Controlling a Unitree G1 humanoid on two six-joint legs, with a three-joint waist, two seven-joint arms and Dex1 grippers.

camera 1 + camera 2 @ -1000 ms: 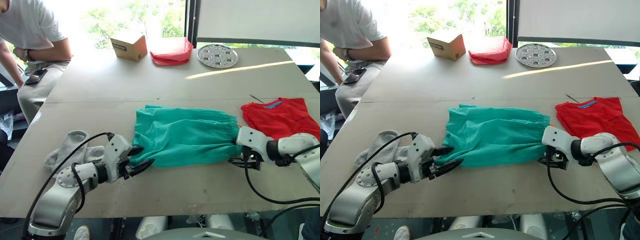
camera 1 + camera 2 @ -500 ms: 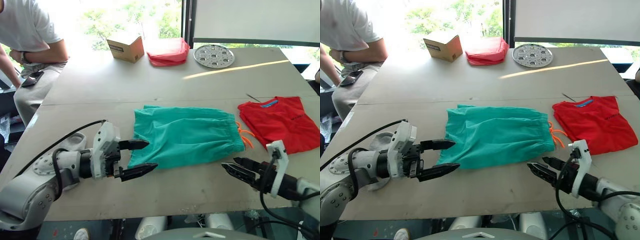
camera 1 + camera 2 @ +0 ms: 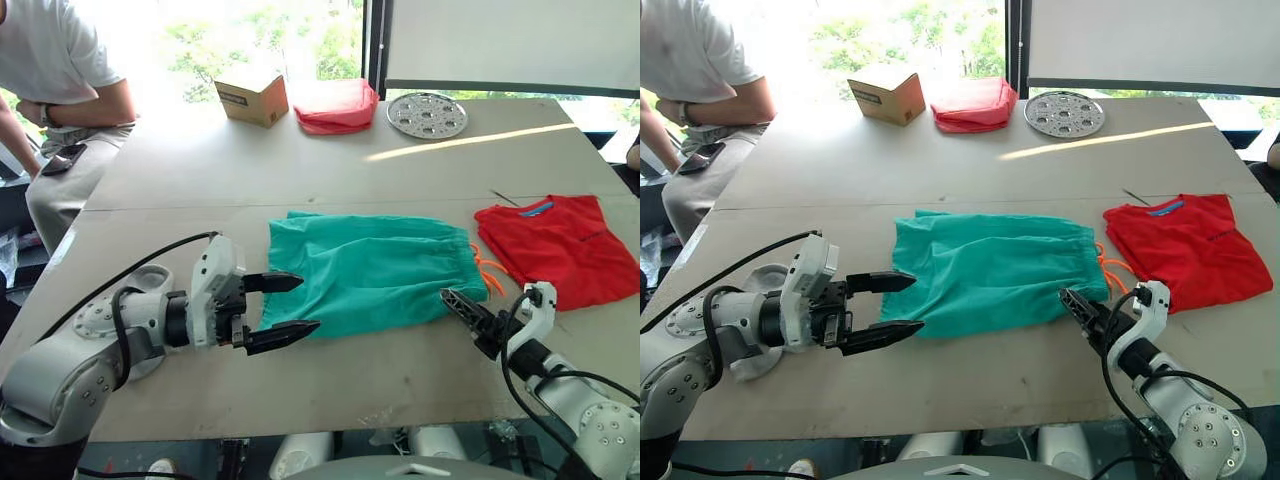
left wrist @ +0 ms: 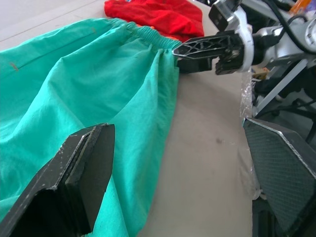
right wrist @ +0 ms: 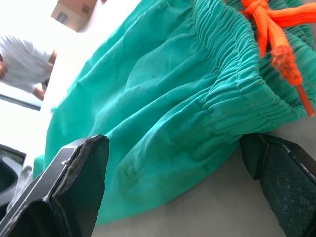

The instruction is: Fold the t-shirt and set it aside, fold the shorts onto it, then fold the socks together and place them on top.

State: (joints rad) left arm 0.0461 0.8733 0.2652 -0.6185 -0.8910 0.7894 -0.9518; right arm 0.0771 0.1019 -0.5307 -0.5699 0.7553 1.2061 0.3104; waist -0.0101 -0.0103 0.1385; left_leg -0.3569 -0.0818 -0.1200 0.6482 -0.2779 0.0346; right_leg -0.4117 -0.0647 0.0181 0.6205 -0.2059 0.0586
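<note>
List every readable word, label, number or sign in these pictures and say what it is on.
Cardboard box: dark label on its front, too blurred to read.
T-shirt: small dark mark on the fabric and a blue strip in the collar, both unreadable.
Nothing legible anywhere else.

Robot lab or test room: plain board table (image 3: 300,160), big window (image 3: 260,40), seated person (image 3: 60,70) watching.

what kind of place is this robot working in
Probably a lab or office test room, not a home: a big plain worktable by a window, clothes laid out like the shorts, and a person sitting at the table's edge.
</note>
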